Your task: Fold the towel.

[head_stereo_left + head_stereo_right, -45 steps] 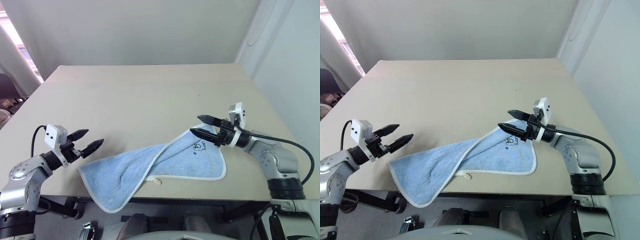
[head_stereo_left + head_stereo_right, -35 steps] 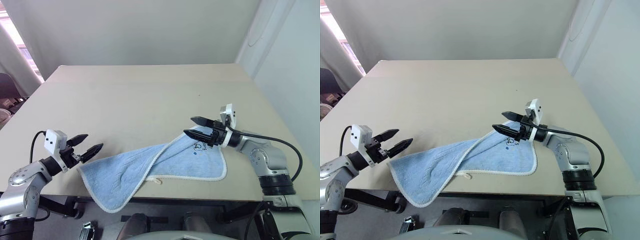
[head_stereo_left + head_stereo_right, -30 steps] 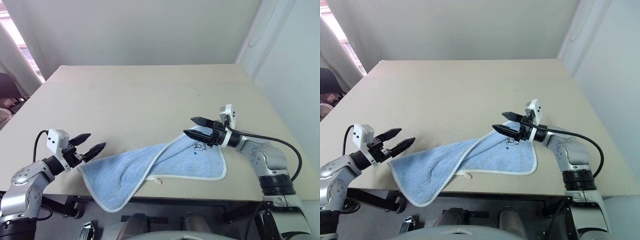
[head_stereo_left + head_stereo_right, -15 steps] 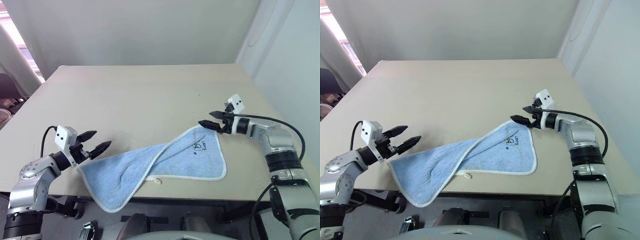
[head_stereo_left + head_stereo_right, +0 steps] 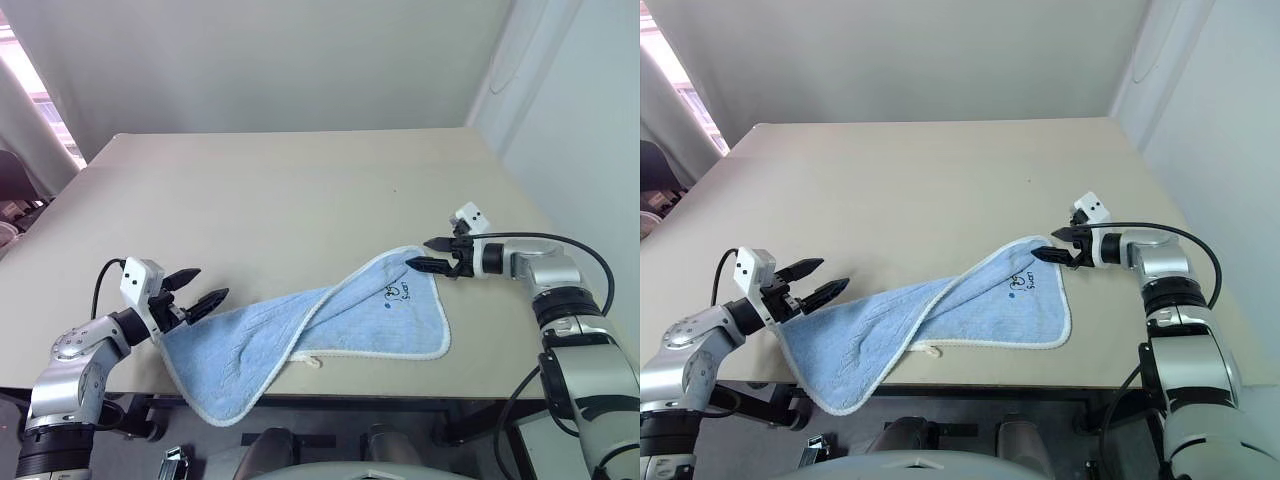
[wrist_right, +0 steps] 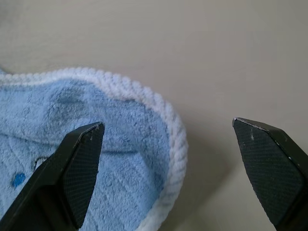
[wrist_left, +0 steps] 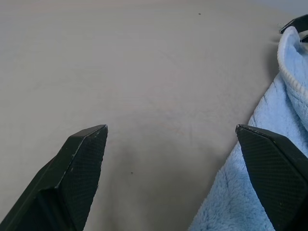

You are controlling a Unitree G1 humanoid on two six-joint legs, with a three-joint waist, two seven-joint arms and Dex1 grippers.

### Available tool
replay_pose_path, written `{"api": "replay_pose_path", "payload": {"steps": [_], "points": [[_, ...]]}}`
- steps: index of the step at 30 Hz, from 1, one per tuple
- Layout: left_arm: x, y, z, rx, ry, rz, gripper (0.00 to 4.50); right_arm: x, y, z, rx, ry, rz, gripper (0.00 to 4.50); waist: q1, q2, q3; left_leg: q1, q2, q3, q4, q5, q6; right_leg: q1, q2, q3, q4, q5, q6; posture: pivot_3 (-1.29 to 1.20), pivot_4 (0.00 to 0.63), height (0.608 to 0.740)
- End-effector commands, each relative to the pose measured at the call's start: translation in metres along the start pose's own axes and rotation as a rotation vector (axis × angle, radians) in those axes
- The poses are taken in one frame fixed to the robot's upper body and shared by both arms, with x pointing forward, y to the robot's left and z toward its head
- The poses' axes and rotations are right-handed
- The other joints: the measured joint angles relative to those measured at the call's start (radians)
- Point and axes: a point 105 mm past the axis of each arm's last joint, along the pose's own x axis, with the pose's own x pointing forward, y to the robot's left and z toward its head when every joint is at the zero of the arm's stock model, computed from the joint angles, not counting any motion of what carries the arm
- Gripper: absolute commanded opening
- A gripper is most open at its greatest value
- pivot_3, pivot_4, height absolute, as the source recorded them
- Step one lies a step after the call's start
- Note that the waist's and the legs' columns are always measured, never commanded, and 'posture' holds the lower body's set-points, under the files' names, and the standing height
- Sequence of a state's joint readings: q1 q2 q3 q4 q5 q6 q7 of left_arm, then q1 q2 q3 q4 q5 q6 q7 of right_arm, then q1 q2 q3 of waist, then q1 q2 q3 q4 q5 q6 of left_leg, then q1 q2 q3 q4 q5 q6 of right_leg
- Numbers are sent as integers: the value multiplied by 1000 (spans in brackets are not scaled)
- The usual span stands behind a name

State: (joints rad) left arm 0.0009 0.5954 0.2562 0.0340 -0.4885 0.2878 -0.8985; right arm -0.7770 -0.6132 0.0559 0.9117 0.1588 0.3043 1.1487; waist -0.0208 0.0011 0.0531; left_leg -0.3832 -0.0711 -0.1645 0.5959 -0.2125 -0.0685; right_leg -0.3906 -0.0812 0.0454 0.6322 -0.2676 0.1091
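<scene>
Towel (image 5: pixel 330 325) lay twisted along the near edge of the table (image 5: pixel 280 200), one end drooping over it. My left gripper (image 5: pixel 198 290) hovered at the towel's left end, jaws wide, holding nothing. My right gripper (image 5: pixel 428 254) stood open at the far right corner, empty.

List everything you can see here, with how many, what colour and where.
towel: one, light blue with white edging, twisted near the table's front edge, one corner hanging over it.
loop tag: one, white, on the towel's front hem.
ink marks: a few, dark, near the towel's right corner.
table: one, beige.
left gripper: one, black fingers, open, at the towel's left end.
right gripper: one, black fingers, open, at the towel's right corner.
</scene>
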Motion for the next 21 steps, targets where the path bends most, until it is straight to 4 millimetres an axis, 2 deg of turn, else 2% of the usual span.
{"api": "replay_pose_path", "payload": {"steps": [1, 4, 13, 17, 21], "points": [[-1, -2, 10, 45, -33, 3, 4500, 2, 0, 19, -51, -46, 5, 4293, 1, 0, 0, 0, 0, 0, 0, 0, 0, 0, 0, 0, 0, 0, 0, 0, 0, 731], [-3, -2, 9, 47, -30, 8, 4500, 4, 0, 20, -53, -50, 10, 3479, 1, 0, 0, 0, 0, 0, 0, 0, 0, 1, 0, 0, 0, 0, 0, 0, 0, 731], [-7, 0, 11, 61, -22, 24, 4500, 3, -2, 24, -89, -63, 1, 90, 1, 0, 0, 2, 0, 0, 0, 0, 0, 2, 0, 0, 0, 0, 0, 0, 0, 731], [-8, 1, 12, 66, -21, 24, 4500, 0, -2, 37, -108, -117, -9, 35, 0, 0, 0, 3, 0, 1, 0, 0, 0, 3, 0, 1, 1, 0, 0, 0, 0, 731], [-7, 1, 15, 65, -25, 20, 4500, -3, 4, 61, -150, -217, 0, 35, 0, 0, 0, 4, 0, 1, 0, 0, 0, 3, 0, 1, 2, 0, 0, 0, 0, 731]]}}
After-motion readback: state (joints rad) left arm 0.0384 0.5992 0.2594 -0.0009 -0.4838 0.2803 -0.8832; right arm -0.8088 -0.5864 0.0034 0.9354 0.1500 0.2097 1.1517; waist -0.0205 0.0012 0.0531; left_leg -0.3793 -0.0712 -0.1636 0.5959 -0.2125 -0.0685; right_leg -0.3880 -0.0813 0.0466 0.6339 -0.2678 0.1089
